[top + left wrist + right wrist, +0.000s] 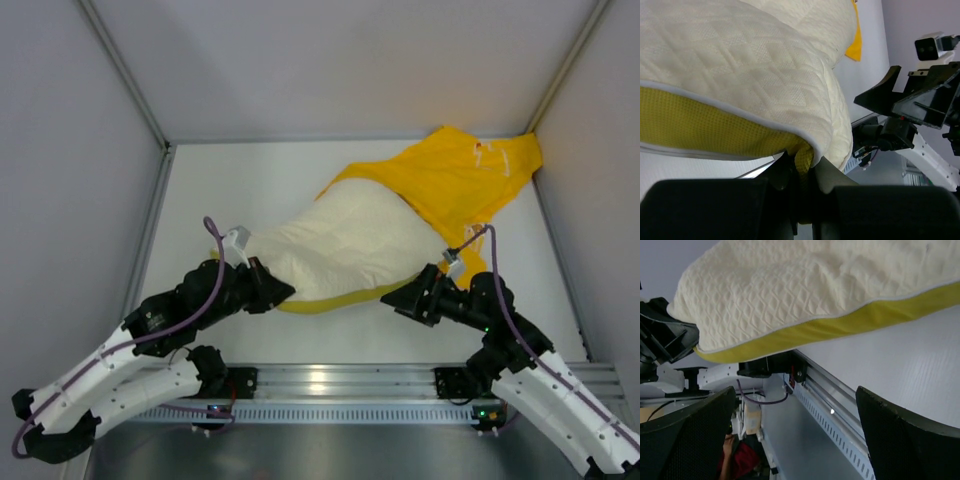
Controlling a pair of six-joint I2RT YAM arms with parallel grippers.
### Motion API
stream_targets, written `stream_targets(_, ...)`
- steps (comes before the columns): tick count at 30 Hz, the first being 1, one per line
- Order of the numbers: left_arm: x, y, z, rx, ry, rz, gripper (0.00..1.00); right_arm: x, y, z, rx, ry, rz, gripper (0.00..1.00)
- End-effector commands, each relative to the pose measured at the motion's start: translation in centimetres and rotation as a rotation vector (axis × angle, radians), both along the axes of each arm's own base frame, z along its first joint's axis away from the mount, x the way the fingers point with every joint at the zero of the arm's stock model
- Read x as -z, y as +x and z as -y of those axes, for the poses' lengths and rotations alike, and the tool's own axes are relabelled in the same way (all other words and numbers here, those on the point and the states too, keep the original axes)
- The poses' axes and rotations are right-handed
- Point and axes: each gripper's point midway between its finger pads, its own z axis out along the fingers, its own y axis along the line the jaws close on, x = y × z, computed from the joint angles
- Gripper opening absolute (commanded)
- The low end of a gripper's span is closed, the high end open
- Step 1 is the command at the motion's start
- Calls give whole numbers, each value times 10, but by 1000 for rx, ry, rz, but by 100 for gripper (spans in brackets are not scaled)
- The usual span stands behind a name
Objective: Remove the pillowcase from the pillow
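The cream quilted pillow (350, 240) lies slanted across the table's middle, with its yellow mesh side band (330, 298) showing along the near edge. The bright yellow pillowcase (460, 175) is bunched over the pillow's far right end, reaching into the back right corner. My left gripper (272, 290) is shut on the pillow's near left corner; the left wrist view shows its jaws (805, 170) pinching the yellow mesh band under the pillow (750, 70). My right gripper (400, 298) is open and empty, just in front of the pillow's near right edge (805, 290), with its fingers spread wide (796, 395).
Grey enclosure walls close in the white table (250, 190) on the left, back and right. A metal rail (330, 380) runs along the near edge between the arm bases. The right arm (920, 105) shows in the left wrist view.
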Motion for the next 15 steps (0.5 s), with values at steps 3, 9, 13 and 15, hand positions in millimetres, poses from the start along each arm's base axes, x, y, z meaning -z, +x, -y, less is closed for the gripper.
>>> stream_targets(3, -11, -2, 27, 88, -79, 11, 0, -33, -13, -40, -72, 176, 13, 99)
stream_targets(9, -18, -8, 29, 127, -101, 25, 0, -70, -23, -77, -137, 281, -5, 99)
stream_targets(13, -29, -14, 23, 147, -129, 62, 0, -72, -27, -89, -99, 332, -85, 99)
stream_targets(15, -39, -17, 20, 152, -149, 90, 0, -62, -23, -91, -58, 347, -162, 100)
